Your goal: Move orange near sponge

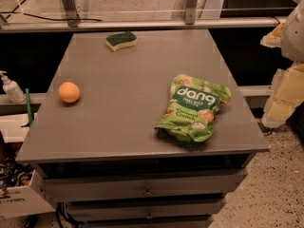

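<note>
The orange is a small round fruit lying on the left side of the grey table top, near its left edge. The sponge has a dark green top and a yellow body and lies at the far edge of the table, left of centre. The two are well apart, with the orange nearer to me. My gripper shows as pale yellowish-white parts at the right edge of the view, beyond the table's right side, far from both the orange and the sponge.
A green "dang" snack bag lies on the right front part of the table. Drawers sit under the top. A white pump bottle stands on a ledge to the left. A metal rail runs behind the table.
</note>
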You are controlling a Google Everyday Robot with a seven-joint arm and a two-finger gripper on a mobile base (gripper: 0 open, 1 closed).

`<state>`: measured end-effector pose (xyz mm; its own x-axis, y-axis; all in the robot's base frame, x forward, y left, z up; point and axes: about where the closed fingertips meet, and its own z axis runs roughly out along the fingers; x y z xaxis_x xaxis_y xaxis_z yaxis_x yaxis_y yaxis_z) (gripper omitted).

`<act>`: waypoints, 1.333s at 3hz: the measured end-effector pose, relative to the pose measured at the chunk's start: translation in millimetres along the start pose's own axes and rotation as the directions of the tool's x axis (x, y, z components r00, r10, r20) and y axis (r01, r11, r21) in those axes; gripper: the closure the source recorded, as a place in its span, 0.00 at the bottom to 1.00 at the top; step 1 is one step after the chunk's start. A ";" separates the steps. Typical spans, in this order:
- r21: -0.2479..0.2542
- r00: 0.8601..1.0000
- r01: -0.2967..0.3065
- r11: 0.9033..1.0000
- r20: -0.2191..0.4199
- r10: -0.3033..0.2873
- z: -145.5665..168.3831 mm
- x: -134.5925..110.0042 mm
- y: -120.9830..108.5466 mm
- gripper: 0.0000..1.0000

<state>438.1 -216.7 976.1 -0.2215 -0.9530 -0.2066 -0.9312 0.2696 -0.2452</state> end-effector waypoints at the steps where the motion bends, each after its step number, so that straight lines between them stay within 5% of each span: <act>1: 0.000 1.000 0.000 1.000 0.000 0.000 0.0 0.0 0.0 0.00; 2: -0.001 1.000 0.003 1.000 0.008 -0.003 1.3 -2.9 -0.5 0.00; 3: -0.026 0.988 0.049 0.998 0.145 -0.045 24.0 -52.5 -8.0 0.00; 4: -0.062 0.959 0.081 0.995 0.278 -0.061 44.0 -92.6 -9.6 0.00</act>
<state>480.3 -124.9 955.9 -0.0754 -0.8915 -0.4467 -0.9622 0.1825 -0.2019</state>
